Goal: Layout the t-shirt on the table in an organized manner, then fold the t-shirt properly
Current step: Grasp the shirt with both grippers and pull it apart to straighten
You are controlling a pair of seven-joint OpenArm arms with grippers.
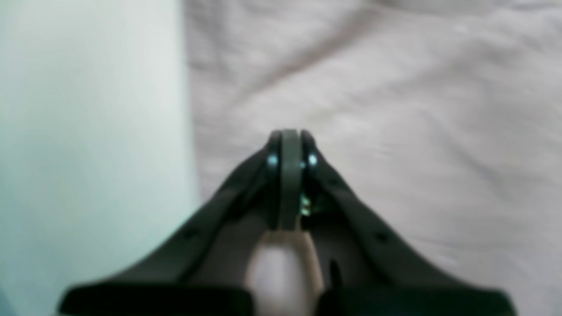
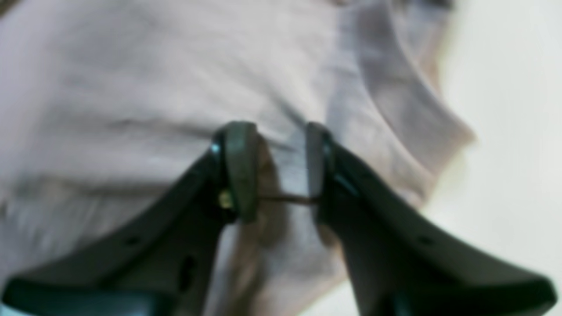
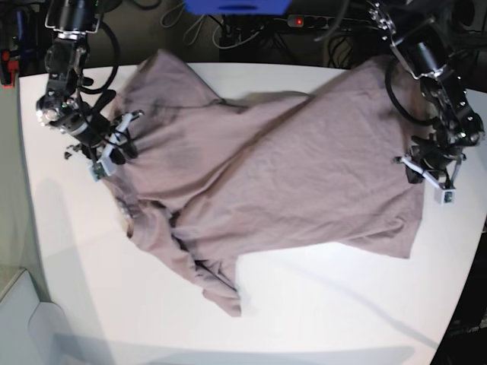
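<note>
Base view: the t-shirt [image 3: 289, 175] lies spread but crumpled across the middle of the table [image 3: 319, 304], reaching from the table's far-left area to its right edge; fabric is bunched and partly doubled over itself, with a diagonal ridge running through the shirt's centre; one corner of the shirt trails toward the table's near edge; white tabletop shows bare all along the near side of the shirt.

Right gripper [image 3: 114, 148] sits at the shirt's left edge as seen in base view; right wrist view: right gripper [image 2: 274, 169] has its jaws partly apart with the shirt [image 2: 131, 87] directly under and between them; a fold of cloth appears to rise into the gap, but blur hides whether the pads actually pinch it; can't tell if it has a grip; a ribbed hem band of the shirt runs just beside the gripper, with table [image 2: 509, 131] beyond that.

Left gripper [image 3: 434, 171] sits at the shirt's right edge in base view; left wrist view: left gripper [image 1: 290, 151] has its pads pressed fully together, nothing visible between them; it sits over the shirt [image 1: 395, 109], close to the shirt's edge, where the table [image 1: 88, 131] shows alongside.
</note>
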